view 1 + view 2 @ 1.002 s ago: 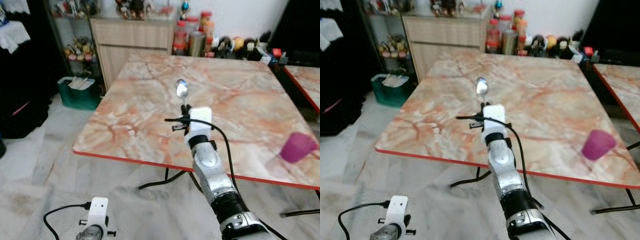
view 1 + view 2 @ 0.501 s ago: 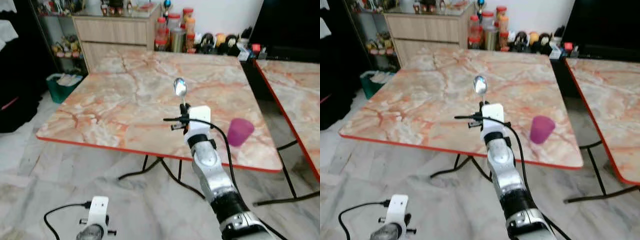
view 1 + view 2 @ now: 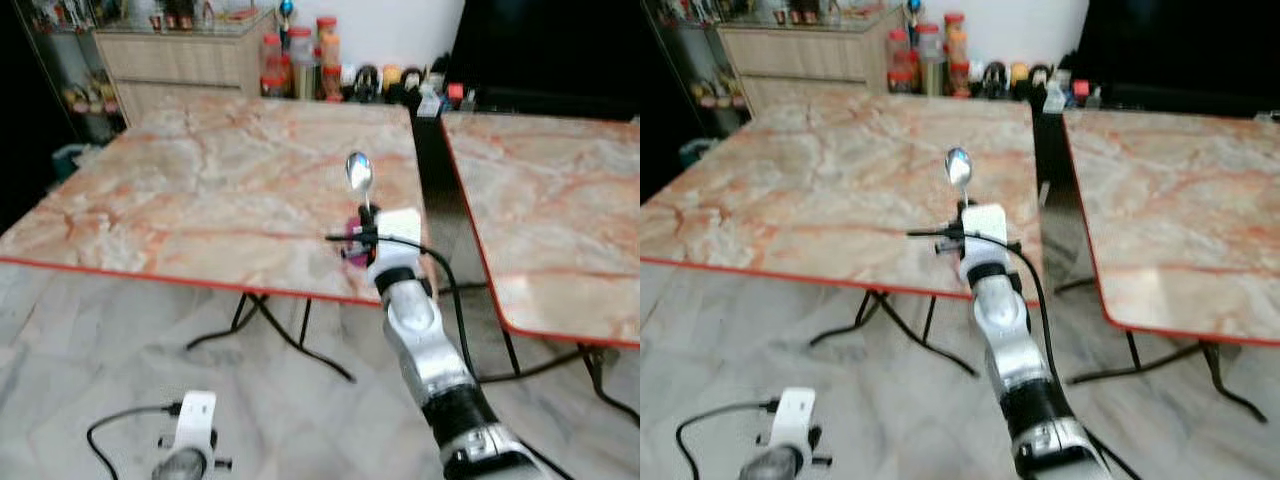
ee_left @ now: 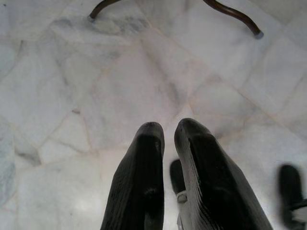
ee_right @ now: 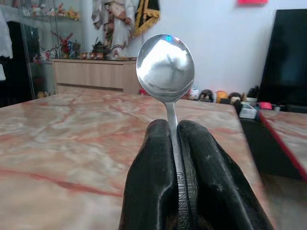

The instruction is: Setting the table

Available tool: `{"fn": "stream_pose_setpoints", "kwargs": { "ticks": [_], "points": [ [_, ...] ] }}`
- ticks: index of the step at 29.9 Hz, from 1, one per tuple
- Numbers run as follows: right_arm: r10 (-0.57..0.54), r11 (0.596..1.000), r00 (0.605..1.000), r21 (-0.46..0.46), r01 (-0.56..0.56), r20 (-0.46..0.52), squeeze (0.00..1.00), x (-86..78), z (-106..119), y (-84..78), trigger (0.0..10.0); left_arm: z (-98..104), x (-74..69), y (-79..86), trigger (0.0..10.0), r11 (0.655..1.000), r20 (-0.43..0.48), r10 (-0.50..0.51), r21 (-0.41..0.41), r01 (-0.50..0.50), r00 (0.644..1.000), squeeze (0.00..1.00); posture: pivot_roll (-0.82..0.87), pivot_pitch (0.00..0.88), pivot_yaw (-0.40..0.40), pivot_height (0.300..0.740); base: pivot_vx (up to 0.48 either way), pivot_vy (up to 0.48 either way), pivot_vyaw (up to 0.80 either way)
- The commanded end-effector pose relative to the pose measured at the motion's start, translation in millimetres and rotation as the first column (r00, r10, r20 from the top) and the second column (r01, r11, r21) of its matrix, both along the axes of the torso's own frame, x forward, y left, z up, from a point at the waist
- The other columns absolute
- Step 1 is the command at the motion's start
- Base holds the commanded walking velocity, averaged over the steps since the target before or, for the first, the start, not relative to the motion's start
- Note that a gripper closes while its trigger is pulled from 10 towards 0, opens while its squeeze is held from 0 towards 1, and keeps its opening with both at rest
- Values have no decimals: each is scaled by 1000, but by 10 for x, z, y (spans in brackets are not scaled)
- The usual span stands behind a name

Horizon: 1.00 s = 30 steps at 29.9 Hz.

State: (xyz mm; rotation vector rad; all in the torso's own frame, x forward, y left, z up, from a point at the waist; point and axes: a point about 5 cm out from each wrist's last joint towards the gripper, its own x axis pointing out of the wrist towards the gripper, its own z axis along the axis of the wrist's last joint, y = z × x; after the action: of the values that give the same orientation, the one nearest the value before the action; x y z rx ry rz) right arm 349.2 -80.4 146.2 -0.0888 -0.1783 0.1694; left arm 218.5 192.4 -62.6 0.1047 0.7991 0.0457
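Fingers (image 5: 148,182) of the right gripper (image 5: 173,129) are clamped on the handle of a metal spoon (image 5: 165,62), which stands upright with its bowl above the fingertips. The handle runs down between the two black fingers, and lettering shows on it near the base. From the head camera, the right arm (image 3: 420,345) reaches forward from the lower right, and the spoon's bowl (image 3: 359,172) sits over the near right part of a marble-patterned table (image 3: 200,190) with a red edge. A black cable (image 3: 448,290) loops from the wrist back along the arm. Just behind the wrist housing, a bit of a purple cup (image 3: 352,250) shows near the table's front edge, mostly hidden by the gripper.

A second table (image 3: 540,200) of the same pattern stands to the right, with a dark gap between the two. Jars and bottles (image 3: 300,70) line the far wall beside a wooden cabinet (image 3: 180,55).

The left gripper (image 4: 165,132) hangs low over the pale marble floor (image 4: 96,96), its fingers nearly touching with only a narrow gap and nothing between them. A curved table leg (image 4: 230,14) rests on the floor beyond it.
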Motion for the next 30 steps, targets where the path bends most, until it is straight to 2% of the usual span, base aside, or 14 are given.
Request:
{"fn": "stream_pose_setpoints", "kwargs": {
  "ticks": [1, 30],
  "points": [
    [-25, 1000, 1000, -1, 25, 10, 0, 7, 23, -81, 10000, -2, 13, -62, 10000, 1000, 1, 0, -21, 0, 1000, 0, -46, 0, 17, 740, 0, -431, 0],
    [-31, 999, 999, -11, 31, -15, 0, -16, -56, -101, 10000, -3, 10, -67, 10000, 1000, 1, -6, -22, 6, 1000, 0, -51, 0, 25, 740, 0, -431, 0]
  ]
}}
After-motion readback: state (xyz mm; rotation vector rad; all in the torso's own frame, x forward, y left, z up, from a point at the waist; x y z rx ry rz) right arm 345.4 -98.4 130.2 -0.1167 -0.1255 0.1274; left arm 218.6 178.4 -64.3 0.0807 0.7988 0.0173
